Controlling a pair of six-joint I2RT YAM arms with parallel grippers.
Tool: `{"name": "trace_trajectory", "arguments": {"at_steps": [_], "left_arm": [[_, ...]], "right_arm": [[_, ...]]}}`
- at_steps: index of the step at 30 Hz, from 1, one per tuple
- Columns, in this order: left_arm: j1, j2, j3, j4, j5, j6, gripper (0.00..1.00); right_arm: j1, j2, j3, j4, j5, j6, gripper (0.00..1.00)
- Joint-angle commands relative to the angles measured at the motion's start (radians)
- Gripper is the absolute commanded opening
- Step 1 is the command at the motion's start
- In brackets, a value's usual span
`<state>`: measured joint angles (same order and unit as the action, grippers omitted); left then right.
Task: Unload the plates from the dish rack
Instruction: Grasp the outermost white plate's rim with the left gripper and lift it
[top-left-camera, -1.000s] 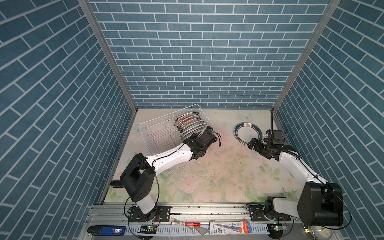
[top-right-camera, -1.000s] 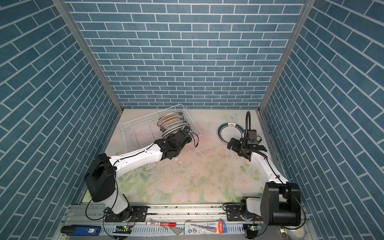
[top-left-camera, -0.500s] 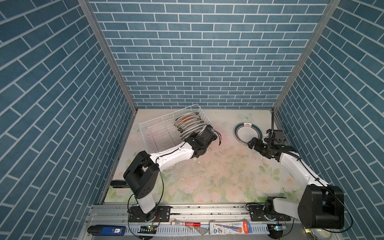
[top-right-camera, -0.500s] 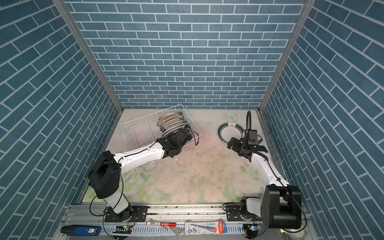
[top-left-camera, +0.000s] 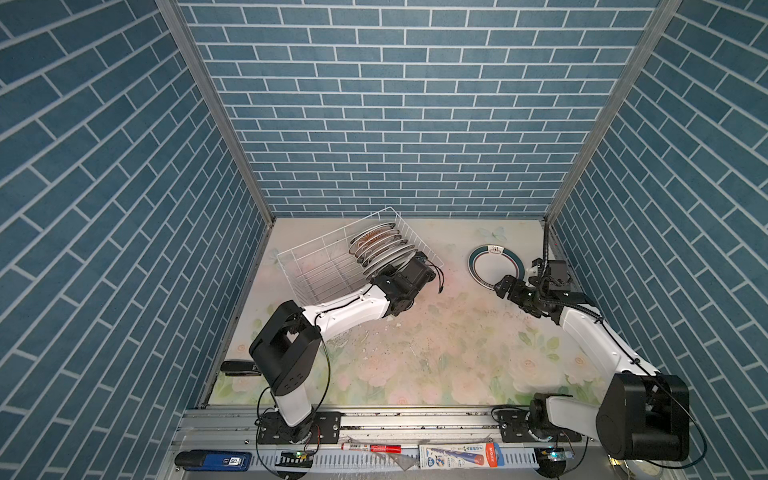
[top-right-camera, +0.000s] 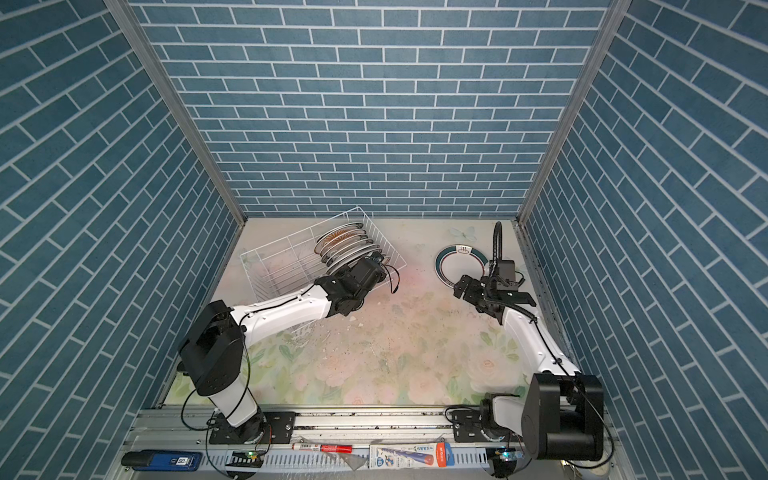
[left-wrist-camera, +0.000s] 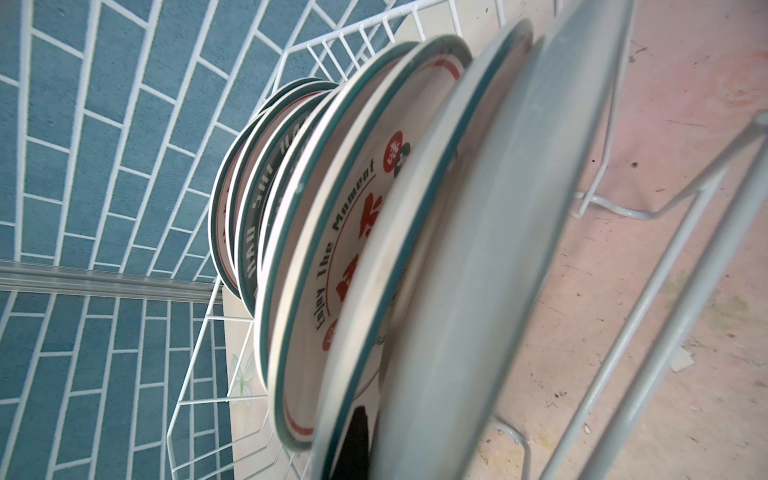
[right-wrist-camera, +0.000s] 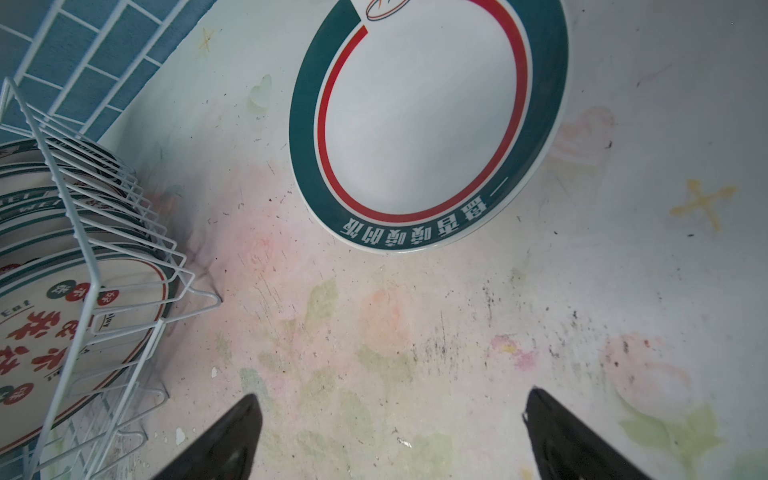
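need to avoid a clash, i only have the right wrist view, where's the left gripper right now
observer: the left gripper is at the dish rack, at the robot-side end of the plate row.
operator: holding anything
observer: yes, it is shut on the rim of the front plate; the left wrist view shows one finger tucked behind it.
operator: what's at the far end of the row
observer: a plate with an orange sunburst face, standing on edge.
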<state>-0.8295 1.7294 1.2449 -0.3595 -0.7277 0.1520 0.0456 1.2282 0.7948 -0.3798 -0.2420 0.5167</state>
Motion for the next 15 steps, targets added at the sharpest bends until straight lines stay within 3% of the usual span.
{"name": "trace_trajectory", "arguments": {"at_steps": [1, 15], "left_arm": [[-0.002, -0.025, -0.014, 0.03, 0.006, -0.032, 0.0], [-0.088, -0.185, -0.038, -0.048, -0.057, -0.028, 0.0]], "right_arm": [[0.004, -0.013, -0.029, 0.011, -0.02, -0.023, 0.99], [0.004, 0.0, -0.028, 0.028, -0.044, -0.014, 0.99]]}}
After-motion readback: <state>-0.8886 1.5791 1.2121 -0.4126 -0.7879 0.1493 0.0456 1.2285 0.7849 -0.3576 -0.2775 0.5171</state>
